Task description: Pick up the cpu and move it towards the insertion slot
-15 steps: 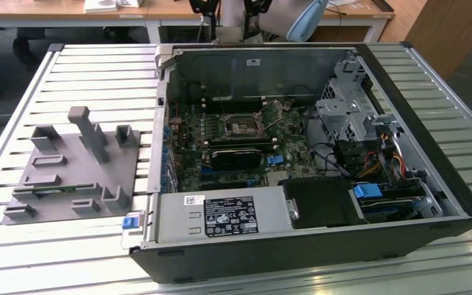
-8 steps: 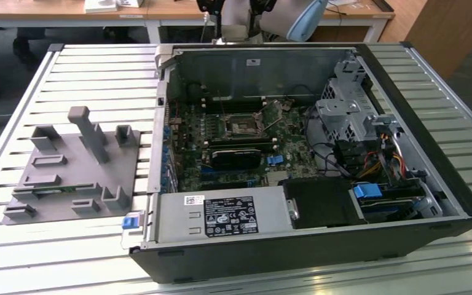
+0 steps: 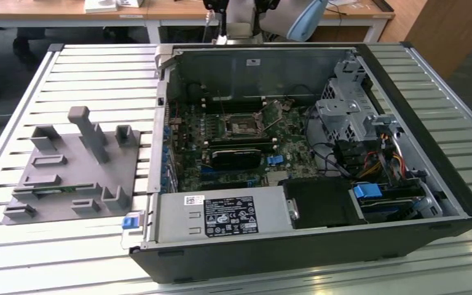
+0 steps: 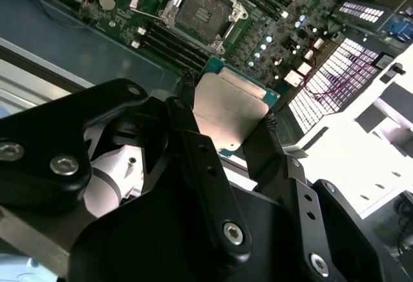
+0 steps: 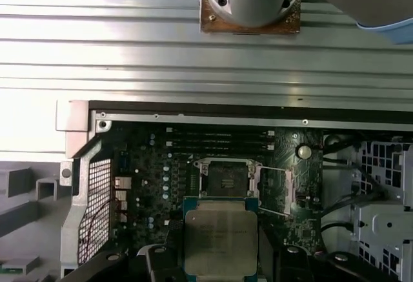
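Second wrist view shows the tool [image 4: 229, 124] clamped on the cpu [image 4: 226, 109] by opposite edges, held in the air above the motherboard short of the insertion slot [image 4: 201, 11], so the chip should stay level and squared to that frame.

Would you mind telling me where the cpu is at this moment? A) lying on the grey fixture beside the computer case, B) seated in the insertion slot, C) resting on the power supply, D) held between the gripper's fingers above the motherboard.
D: in both wrist views the cpu sits clamped in the gripper, short of the open, unfilled insertion slot.
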